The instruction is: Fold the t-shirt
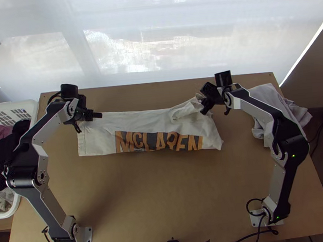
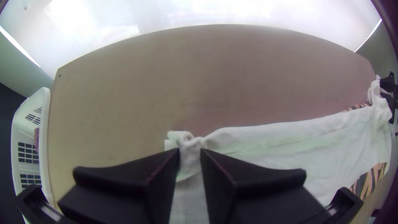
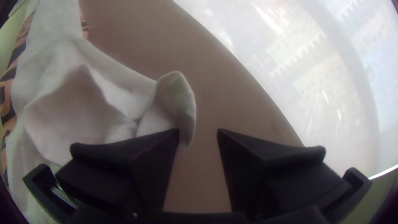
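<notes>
Editor: Where is the shirt, and who has hold of it?

Correspondent: The white t-shirt [image 1: 147, 117] lies in a long, narrow strip across the far half of the wooden surface [image 1: 159, 189], its orange-and-dark print along the near edge; the left gripper [image 2: 190, 155] pinches a bunched bit of cloth at one end; the right gripper [image 3: 199, 132] stands open at the other, a raised fold [image 3: 176, 97] beside one finger.

Editor: The step in hand, then?

Correspondent: Securing the far edge at both ends, by my reading, ahead of another fold; the right gripper should shift until that fold sits between its fingers, then close on all the layers wanted; a pinch of the top one alone could peel it away.

Editor: And the left?

Correspondent: Best held firm and quiet while its partner catches up; then both should lift level, with light tension to ease the rumples at the right-hand end; pull too hard and the strip may skew; raise one side first and the fold will likely twist.
</notes>
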